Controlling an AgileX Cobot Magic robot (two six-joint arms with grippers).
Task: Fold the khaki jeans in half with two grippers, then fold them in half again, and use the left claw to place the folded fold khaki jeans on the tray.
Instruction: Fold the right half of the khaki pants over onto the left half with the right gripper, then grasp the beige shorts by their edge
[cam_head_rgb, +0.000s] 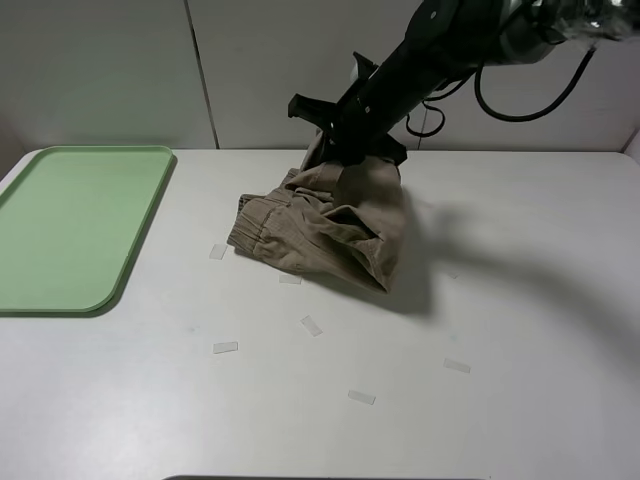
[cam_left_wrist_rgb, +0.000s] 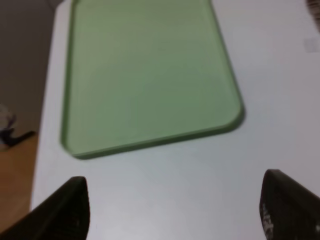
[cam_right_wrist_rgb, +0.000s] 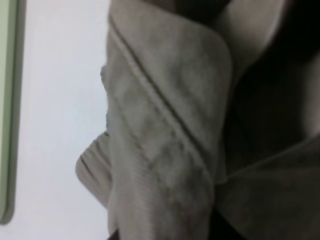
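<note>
The khaki jeans (cam_head_rgb: 320, 225) lie bunched in the middle of the white table, with one part pulled up at the back. My right gripper (cam_head_rgb: 345, 150) reaches in from the upper right and is shut on that raised fabric. Folds of the khaki jeans (cam_right_wrist_rgb: 165, 140) fill the right wrist view and hide the fingers. The pale green tray (cam_head_rgb: 70, 225) lies flat at the table's left edge. My left gripper (cam_left_wrist_rgb: 175, 205) stands open above bare table just short of the tray (cam_left_wrist_rgb: 145, 75), holding nothing. The left arm is outside the high view.
Several small pale tape marks (cam_head_rgb: 225, 347) dot the white table (cam_head_rgb: 520, 300) in front of and beside the jeans. The right arm (cam_head_rgb: 450, 40) casts a wide shadow to the right of the cloth. A floor edge (cam_left_wrist_rgb: 15, 190) shows past the table's left side.
</note>
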